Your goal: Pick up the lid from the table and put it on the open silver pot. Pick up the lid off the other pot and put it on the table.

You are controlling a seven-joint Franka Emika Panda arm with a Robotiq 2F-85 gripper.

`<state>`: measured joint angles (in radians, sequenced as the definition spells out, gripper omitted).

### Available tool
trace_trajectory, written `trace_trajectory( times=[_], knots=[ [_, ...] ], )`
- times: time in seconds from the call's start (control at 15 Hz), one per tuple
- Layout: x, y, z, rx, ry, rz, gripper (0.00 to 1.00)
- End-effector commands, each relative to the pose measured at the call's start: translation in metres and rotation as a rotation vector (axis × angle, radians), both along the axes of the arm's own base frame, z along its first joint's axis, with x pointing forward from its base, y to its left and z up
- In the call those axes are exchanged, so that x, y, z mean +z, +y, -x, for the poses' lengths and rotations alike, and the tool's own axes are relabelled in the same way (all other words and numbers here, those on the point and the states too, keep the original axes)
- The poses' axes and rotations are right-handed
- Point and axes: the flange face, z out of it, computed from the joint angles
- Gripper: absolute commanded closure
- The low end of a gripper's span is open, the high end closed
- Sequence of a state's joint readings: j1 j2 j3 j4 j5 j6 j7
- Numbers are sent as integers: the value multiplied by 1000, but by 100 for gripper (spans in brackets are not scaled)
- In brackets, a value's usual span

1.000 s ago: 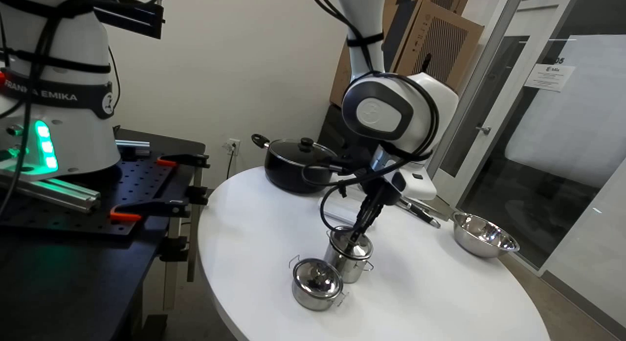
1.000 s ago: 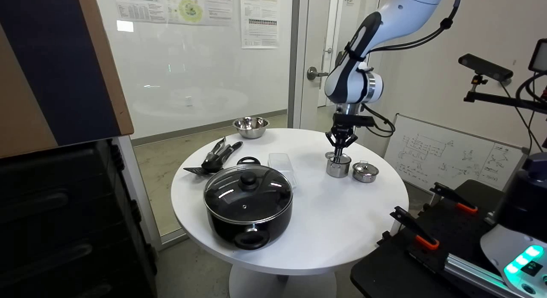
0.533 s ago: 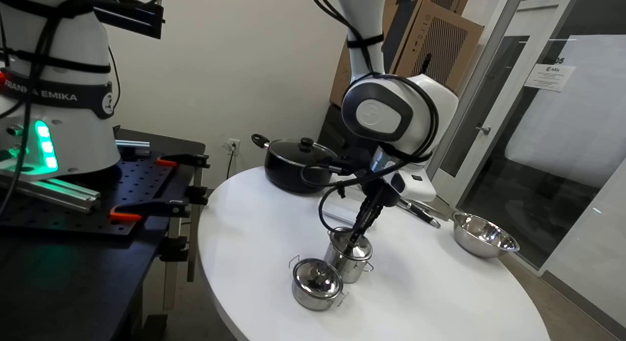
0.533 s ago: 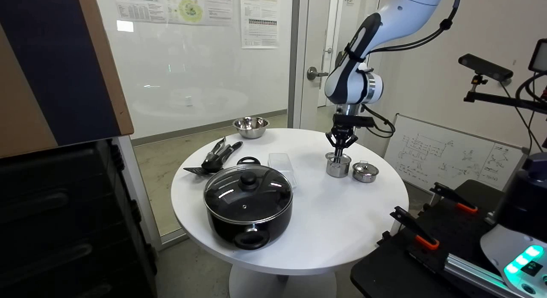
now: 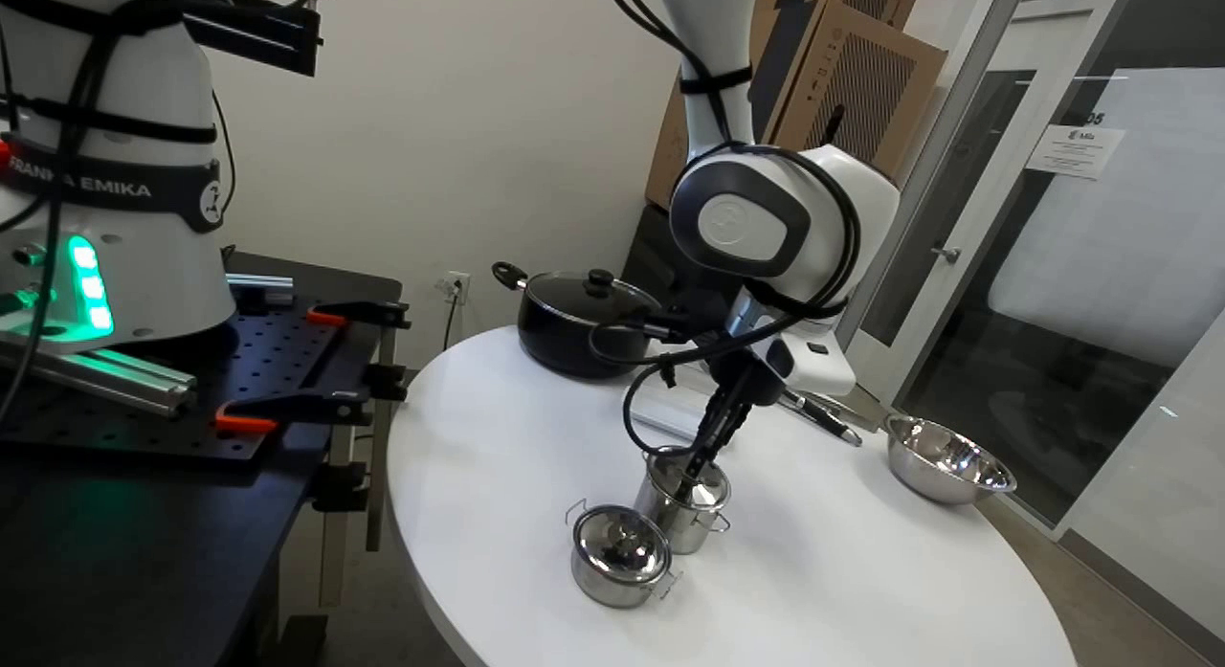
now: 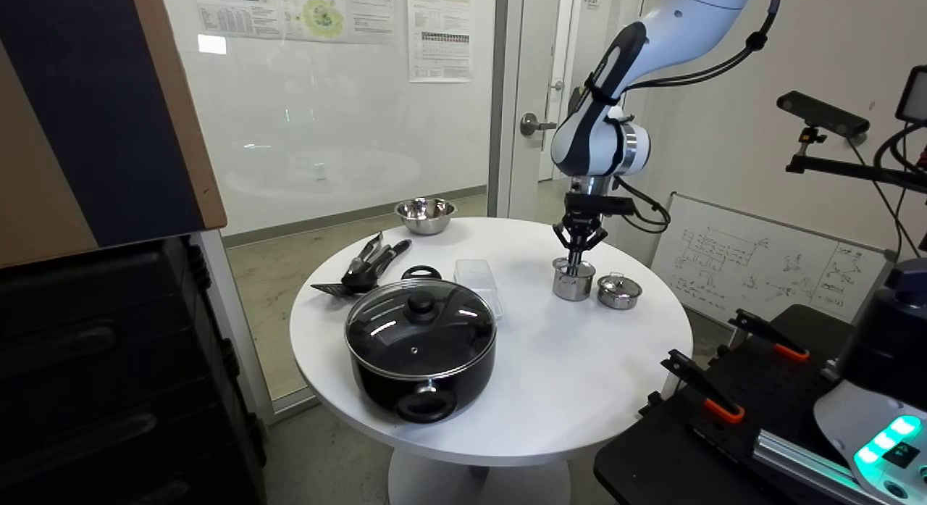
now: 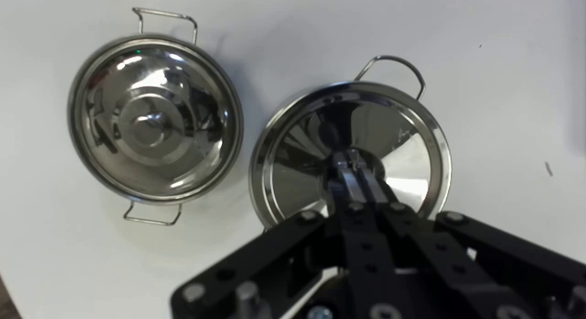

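Observation:
My gripper (image 7: 353, 161) points down with its fingers (image 7: 350, 184) together on the small handle of a shiny steel lid (image 7: 297, 186). This lid (image 5: 710, 492) lies over the mouth of the narrower silver pot (image 5: 670, 530), seen also in an exterior view (image 6: 572, 289). I cannot tell whether it sits fully flush. The other pot (image 5: 612, 587), wider and squatter, stands close beside it with its own shiny lid (image 7: 155, 122) on, and shows in both exterior views (image 6: 618, 300). Both stand on the white round table (image 6: 536, 389).
A big black pot (image 6: 420, 345) with a glass lid stands on the table. A clear plastic container (image 6: 473, 274), black-handled utensils (image 6: 366, 269) and a steel bowl (image 6: 426, 216) are also on it. The dark robot bench (image 5: 182, 514) is beside the table.
The lid in my gripper has stayed in nearly the same position over the narrower pot. The gripper has moved very little and has stayed shut.

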<state>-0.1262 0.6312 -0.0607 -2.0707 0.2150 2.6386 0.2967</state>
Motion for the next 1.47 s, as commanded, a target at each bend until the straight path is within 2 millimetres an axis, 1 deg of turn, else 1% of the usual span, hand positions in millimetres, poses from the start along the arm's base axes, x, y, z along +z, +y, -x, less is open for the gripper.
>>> trace_trajectory(
  times=[0.0, 0.07, 0.47, 0.73, 0.8, 1.13, 1.4],
  knots=[
    [0, 1, -4, -23, 17, -4, 73],
    [0, 1, -3, -25, 17, -2, 72],
    [1, 3, -4, -34, 15, -5, 30],
    [7, 10, -4, -21, 2, -10, 1],
    [11, 15, -2, -2, -2, -6, 0],
    [28, 44, 8, 101, -10, 12, 0],
    [36, 65, 28, 208, 7, 29, 0]
  ],
)
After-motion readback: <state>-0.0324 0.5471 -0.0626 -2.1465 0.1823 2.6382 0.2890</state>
